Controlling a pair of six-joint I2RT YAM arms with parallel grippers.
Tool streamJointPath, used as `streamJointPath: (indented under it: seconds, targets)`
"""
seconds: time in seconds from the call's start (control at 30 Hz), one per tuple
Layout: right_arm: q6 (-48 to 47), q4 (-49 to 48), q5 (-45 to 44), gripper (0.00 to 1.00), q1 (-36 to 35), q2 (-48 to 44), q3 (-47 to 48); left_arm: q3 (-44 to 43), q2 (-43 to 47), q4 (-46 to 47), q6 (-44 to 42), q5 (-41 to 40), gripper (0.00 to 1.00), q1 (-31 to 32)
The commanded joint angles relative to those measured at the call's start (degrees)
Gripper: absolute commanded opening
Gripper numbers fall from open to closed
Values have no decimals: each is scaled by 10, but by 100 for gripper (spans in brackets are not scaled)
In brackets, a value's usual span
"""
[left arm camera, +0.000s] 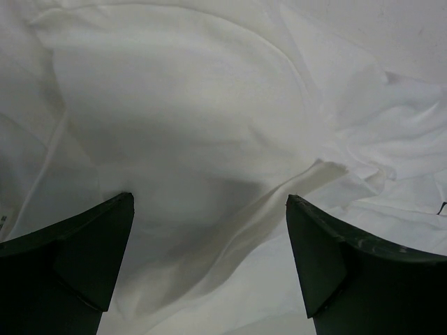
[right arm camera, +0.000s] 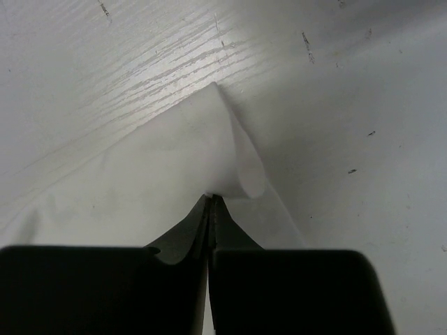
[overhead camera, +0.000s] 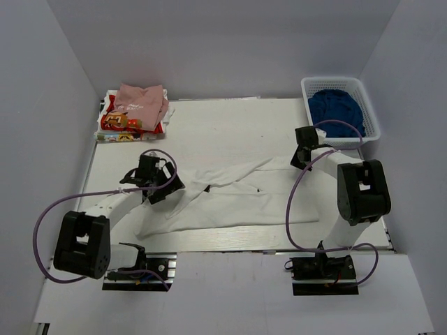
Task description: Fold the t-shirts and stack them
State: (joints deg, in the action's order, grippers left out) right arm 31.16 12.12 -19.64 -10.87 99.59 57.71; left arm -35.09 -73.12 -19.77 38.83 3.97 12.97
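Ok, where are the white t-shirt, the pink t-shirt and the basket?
white t-shirt [overhead camera: 237, 202]: top external view, middle of the spread cloth.
pink t-shirt [overhead camera: 142, 98]: top external view, centre of its folded top.
white basket [overhead camera: 332, 79]: top external view, far rim.

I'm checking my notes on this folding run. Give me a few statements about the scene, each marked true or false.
1. The right pincer is shut on an edge of the white t-shirt. True.
2. The left pincer is clamped on cloth. False: its jaws stand open above the white t-shirt.
3. The basket holds blue cloth. True.
4. The pink t-shirt lies in the basket. False: it lies on top of the printed t-shirt, at the far left.
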Motion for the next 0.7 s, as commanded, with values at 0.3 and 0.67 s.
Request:
streamJointPath:
  seconds: [0.3,0.67]
  targets:
    - [-37,121,25,0,13,-123,41,11,-59,25,-12,-62,100,-6]
    - [-52,215,-22,0,51,-244,13,0,-111,-17,-7,-92,100,-11]
